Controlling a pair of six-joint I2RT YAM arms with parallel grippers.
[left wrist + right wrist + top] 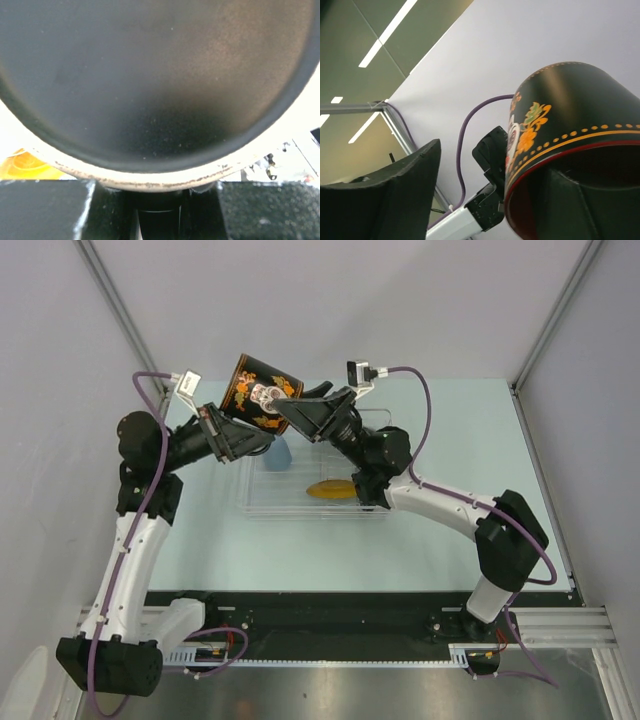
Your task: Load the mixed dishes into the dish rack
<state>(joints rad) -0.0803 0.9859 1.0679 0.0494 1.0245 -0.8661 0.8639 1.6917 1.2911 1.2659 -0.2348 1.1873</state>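
The red-inside dark mug, black with orange flowers, is held in the air above the far left end of the dish rack. My left gripper is shut on the mug's handle. In the left wrist view the mug's black bottom fills the frame above my fingers. My right gripper is open at the mug's mouth. In the right wrist view one finger is inside the mug and the other finger is well outside it. The yellow saucer and the light-blue cup sit in the rack.
The rack stands mid-table on a pale green surface. Grey walls with metal posts close in the back and sides. The plate and both bowls are out of view.
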